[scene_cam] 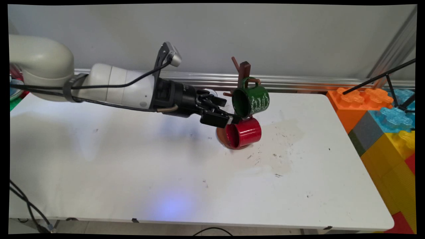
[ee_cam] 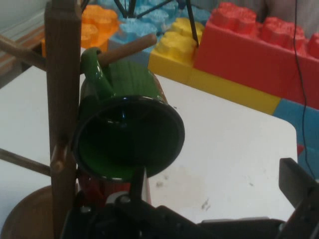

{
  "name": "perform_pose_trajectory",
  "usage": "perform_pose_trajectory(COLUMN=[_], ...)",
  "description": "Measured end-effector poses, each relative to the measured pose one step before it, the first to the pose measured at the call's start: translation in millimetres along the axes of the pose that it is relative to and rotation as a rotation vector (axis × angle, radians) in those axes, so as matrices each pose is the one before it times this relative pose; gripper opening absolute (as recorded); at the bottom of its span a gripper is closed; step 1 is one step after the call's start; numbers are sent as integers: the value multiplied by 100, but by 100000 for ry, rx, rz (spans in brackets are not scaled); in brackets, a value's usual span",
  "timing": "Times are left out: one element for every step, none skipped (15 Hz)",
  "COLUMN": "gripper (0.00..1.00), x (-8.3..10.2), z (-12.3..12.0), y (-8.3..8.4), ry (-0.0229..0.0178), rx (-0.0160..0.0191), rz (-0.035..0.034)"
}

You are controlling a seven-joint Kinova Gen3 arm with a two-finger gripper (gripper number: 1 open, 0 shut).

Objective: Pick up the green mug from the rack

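A brown wooden mug tree [scene_cam: 245,71] [ee_cam: 62,74] stands at the table's far middle. A green mug [scene_cam: 252,99] [ee_cam: 127,134] hangs by its handle from an upper peg, its mouth turned toward the hand. Below it a red mug [scene_cam: 245,132] [ee_cam: 92,186] lies sideways just over the tree's round base [scene_cam: 221,138]; its support is hidden. My gripper [scene_cam: 229,113] [ee_cam: 214,199] comes in level from the left and is open. One fingertip [ee_cam: 137,186] sits by the red mug's rim under the green mug; the other [ee_cam: 299,181] is a short way from it, with nothing between them.
Large orange, blue, yellow and red toy bricks [scene_cam: 385,122] [ee_cam: 259,55] are stacked off the table's right end. A black tripod leg [scene_cam: 378,78] crosses above them. Other bare pegs [ee_cam: 20,162] stick out of the tree. Black cables trail along the arm.
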Motion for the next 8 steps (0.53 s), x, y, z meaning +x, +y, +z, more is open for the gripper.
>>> perform_pose_trajectory(gripper=[100,100,100,100,100,100,100,100], x=[-235,-177,-139,-121,-165,-174,-164,-143], z=[282,305,291,191,247,308,307,278], y=[87,89,51,33,45,40,40,16], ry=[1105,1096,802,489,629,729,672,515], rx=[83,-43,-64,-41,-7,-96,-106,-69], rz=[-100,29,46,-13,5,104,152,199])
